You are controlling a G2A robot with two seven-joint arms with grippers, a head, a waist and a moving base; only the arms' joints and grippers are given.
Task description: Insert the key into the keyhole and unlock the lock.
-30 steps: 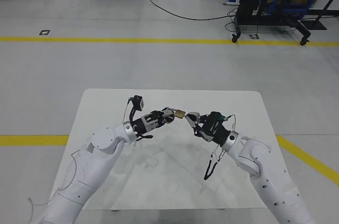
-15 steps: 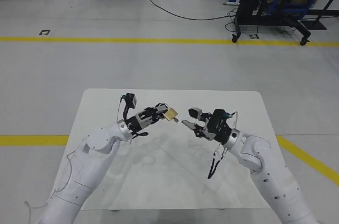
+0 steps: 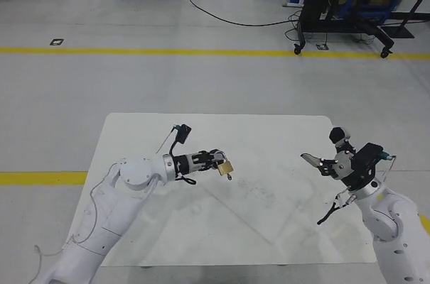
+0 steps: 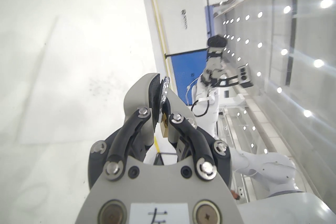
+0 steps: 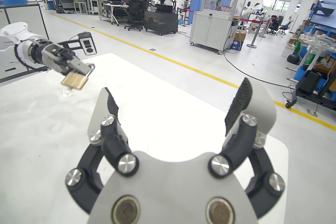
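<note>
My left gripper [image 3: 217,160] is shut on the shackle of a brass lock [image 3: 225,168], holding it above the middle of the white table [image 3: 271,128]. In the right wrist view the lock [image 5: 74,80] hangs from the left gripper [image 5: 82,67], and a small silvery key [image 5: 67,92] sticks out of its underside. The left wrist view shows the fingertips [image 4: 155,83] pinching metal, with a strip of the brass lock body [image 4: 164,126] between them. My right gripper [image 3: 310,160] hovers open and holds nothing near the table's right edge, far from the lock. Its own view shows the same open gripper [image 5: 176,93].
The table's far right corner [image 5: 278,146] lies just beyond the right gripper. Yellow floor lines [image 3: 200,51] run behind and beside the table. A wheeled black stand [image 3: 342,21] is far back on the floor.
The right gripper let go at the lock and drew back to the table's right edge, open. The left gripper kept the lock and shifted it slightly toward the table's middle.
</note>
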